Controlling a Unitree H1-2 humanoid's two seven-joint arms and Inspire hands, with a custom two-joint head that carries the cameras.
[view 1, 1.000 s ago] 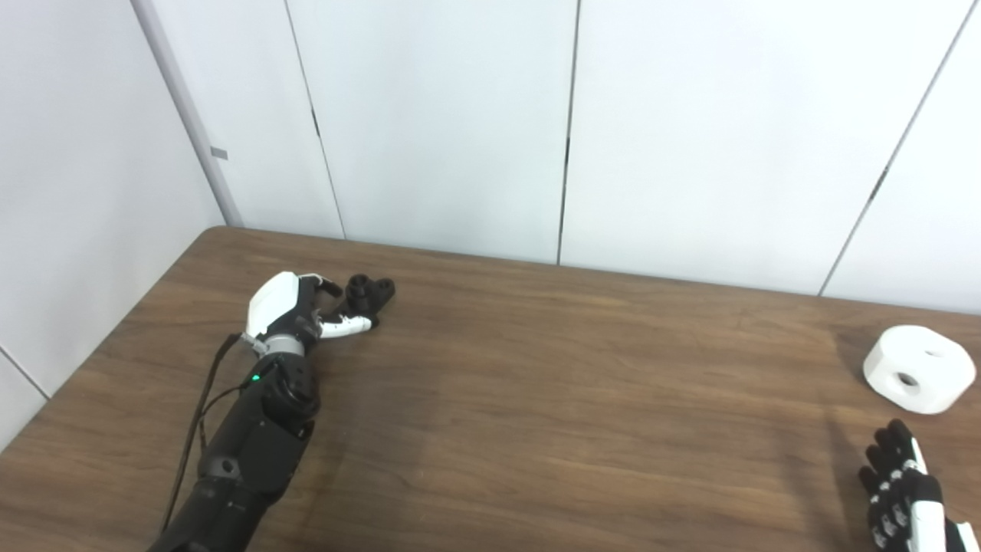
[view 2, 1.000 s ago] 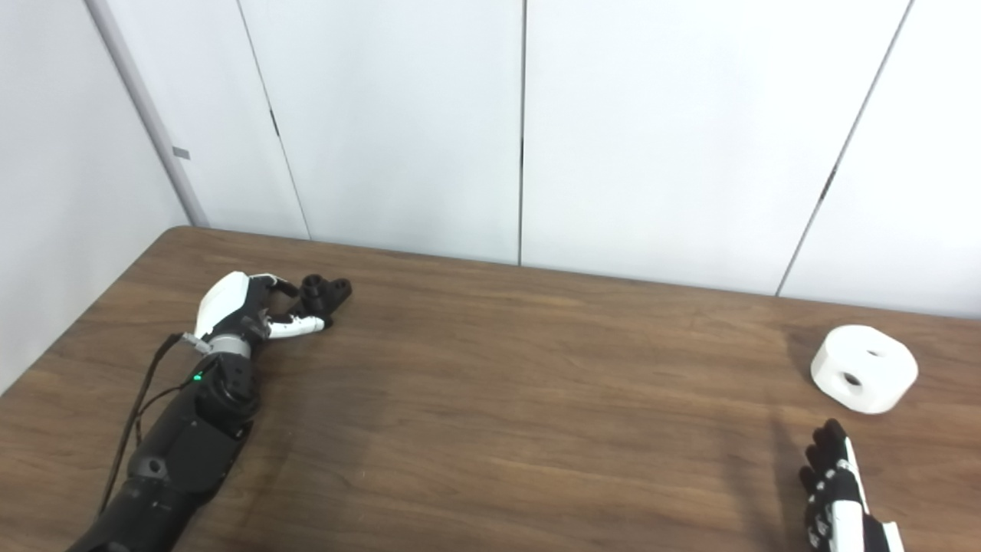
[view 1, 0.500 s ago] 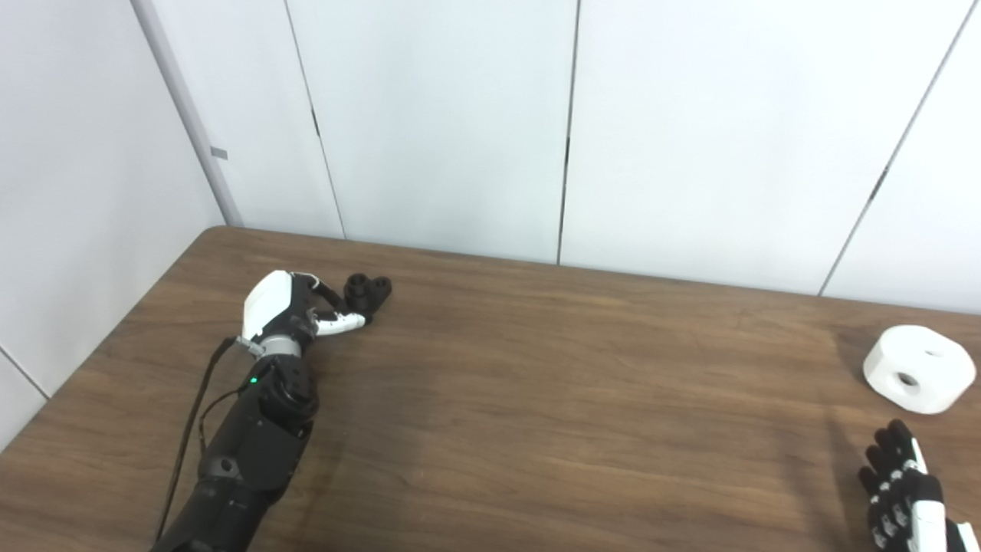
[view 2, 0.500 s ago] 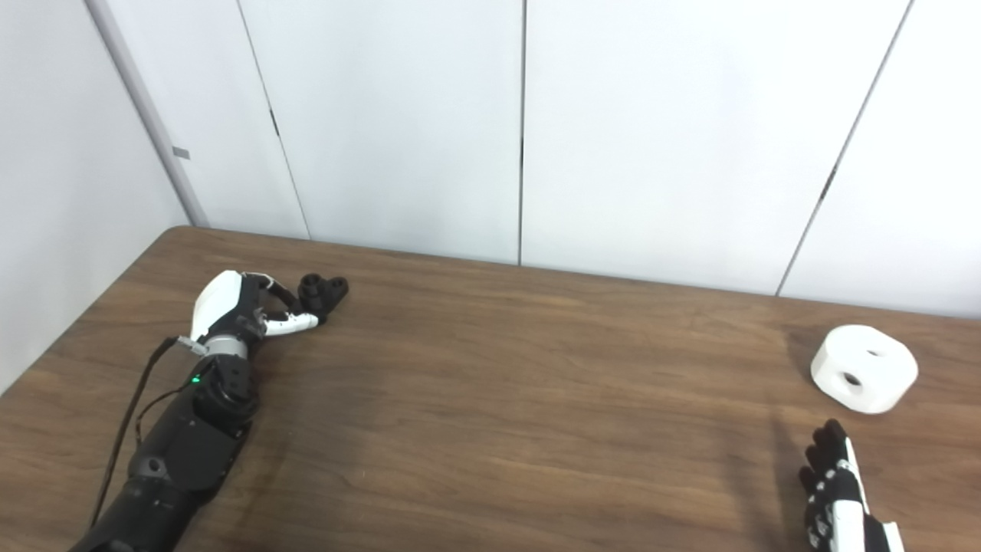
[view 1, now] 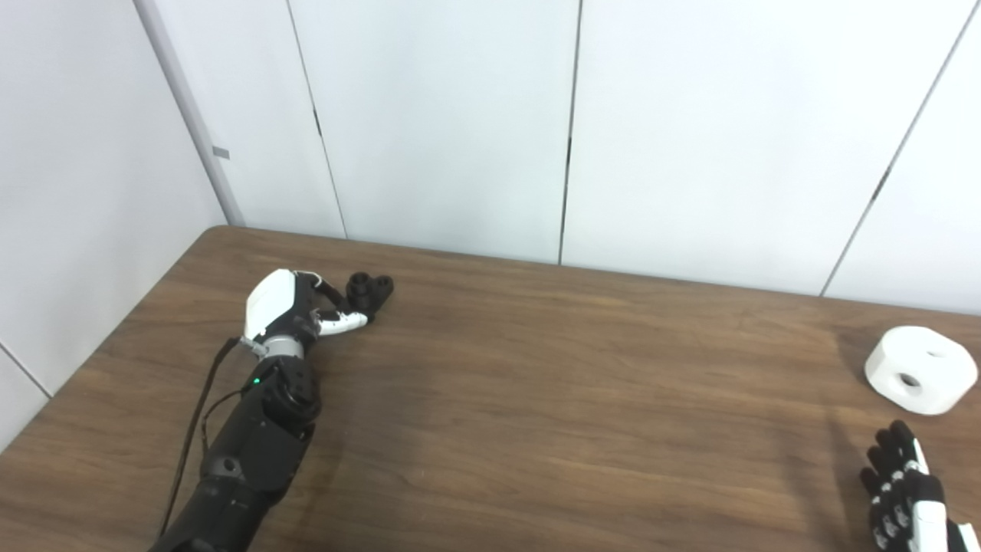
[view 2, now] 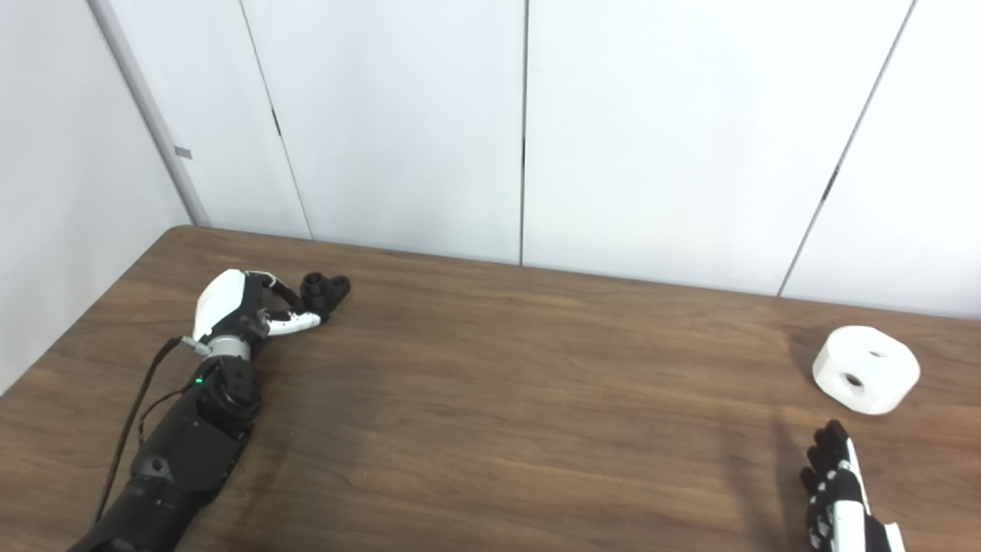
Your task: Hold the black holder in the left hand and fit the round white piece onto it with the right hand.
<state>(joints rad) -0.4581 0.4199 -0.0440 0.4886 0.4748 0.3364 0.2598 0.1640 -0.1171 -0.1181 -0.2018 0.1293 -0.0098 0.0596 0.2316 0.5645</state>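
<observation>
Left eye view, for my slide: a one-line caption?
Left hand reaches the black holder; round white piece waits beyond the right hand.

Brown wood table (view 1: pixel 536 399), white panelled wall (view 1: pixel 444 115)

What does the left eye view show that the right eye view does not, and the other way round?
Only the left eye view: a seam low on the left wall. Only the right eye view: a wider strip of table to the right of the white piece. Both: the left hand at the holder, and the right hand open, near the white piece but apart from it.
</observation>
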